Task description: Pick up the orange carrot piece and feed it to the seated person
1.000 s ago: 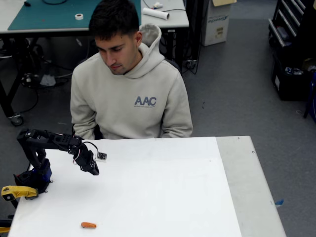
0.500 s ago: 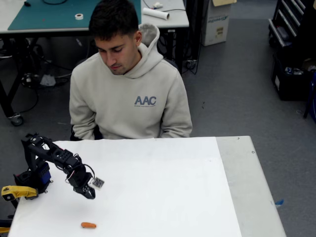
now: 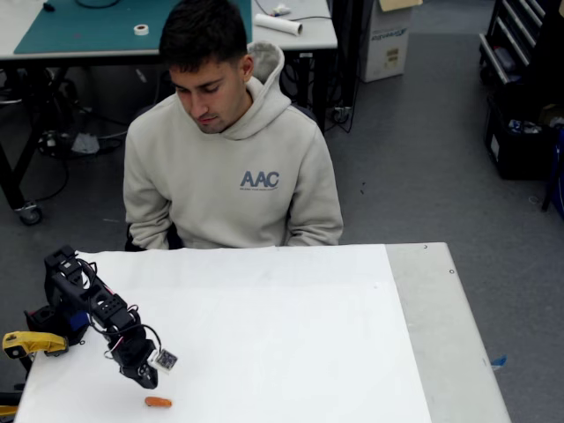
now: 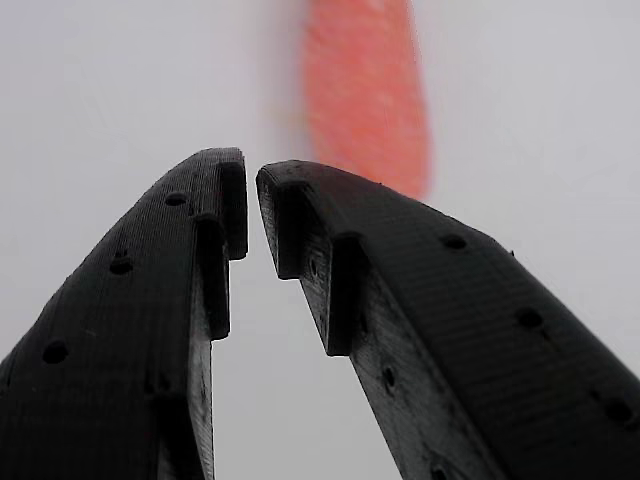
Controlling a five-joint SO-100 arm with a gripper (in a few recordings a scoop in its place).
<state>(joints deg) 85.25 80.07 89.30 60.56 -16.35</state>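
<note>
Your gripper [image 4: 250, 205] has its fingertips nearly pressed together, a slim gap between them, nothing held. Over the last second you swung it down from beside the seated person [image 3: 231, 150] to just above the orange carrot piece [image 3: 159, 402], which lies near the white table's [image 3: 291, 344] front edge. The approach looks nearly done; spread the fingers before descending. The hoodie reads "AAC".

Orange carrot piece [image 3: 159, 402] flat on table, apparently untouched; seated person [image 3: 231, 150] behind.
</note>
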